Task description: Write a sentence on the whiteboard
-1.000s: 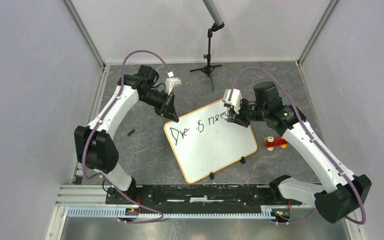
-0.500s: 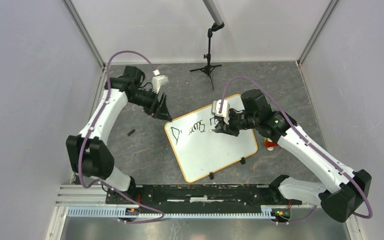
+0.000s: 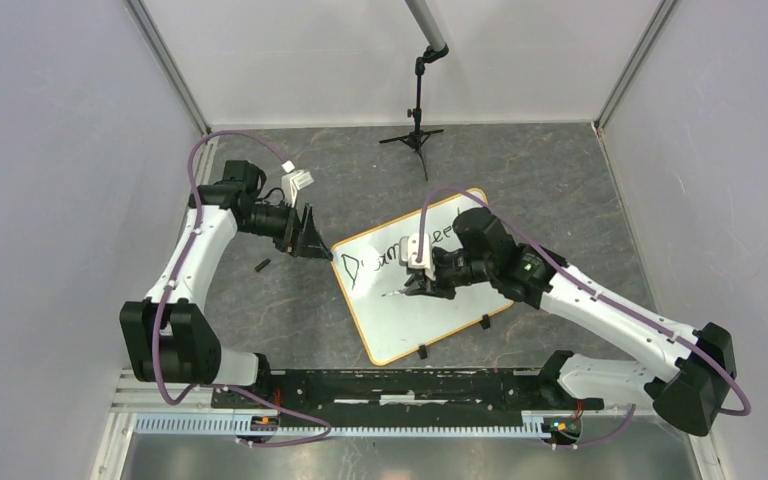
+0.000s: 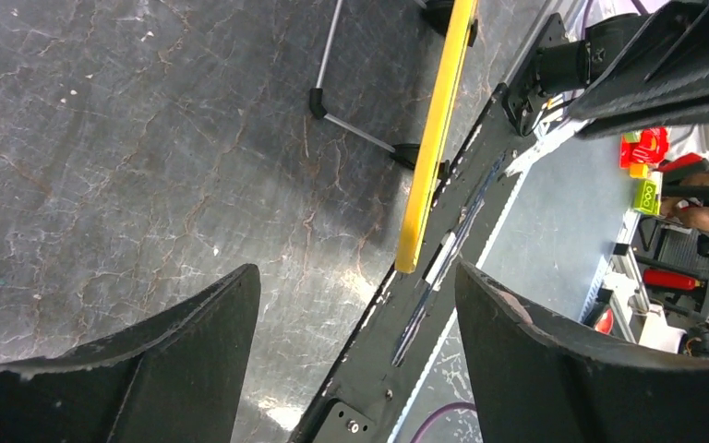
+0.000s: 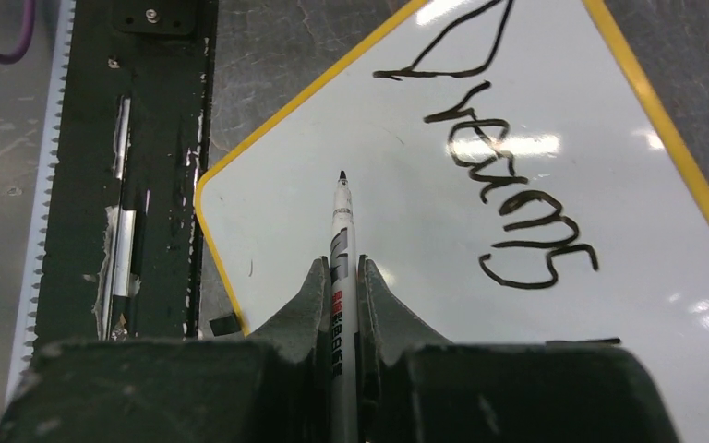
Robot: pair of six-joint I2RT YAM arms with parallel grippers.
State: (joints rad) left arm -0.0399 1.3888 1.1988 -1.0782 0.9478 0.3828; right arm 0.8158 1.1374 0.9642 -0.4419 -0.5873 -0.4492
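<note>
1. Whiteboard (image 3: 430,320): propped at a slant on a stand, skewed, one corner toward the arm bases. Near half blank, judged room for a second line.
2. Right end effector (image 3: 407,287): clamped narrowly on a marker (image 5: 342,231), tip aimed at the blank area below the lettering. Contact with the board not determinable. Judged placed to start further writing.
3. Sentence (image 3: 390,262): one black line, reading "Dreams" plus a partly hidden word; judged unfinished.
4. Left end effector (image 3: 318,243): spread wide, holding nothing, just beside the board's left corner; judged clear of the writing arm.
5. Small black piece (image 3: 261,266) left of the board; tripod stand (image 3: 418,125) at the far wall.
</note>
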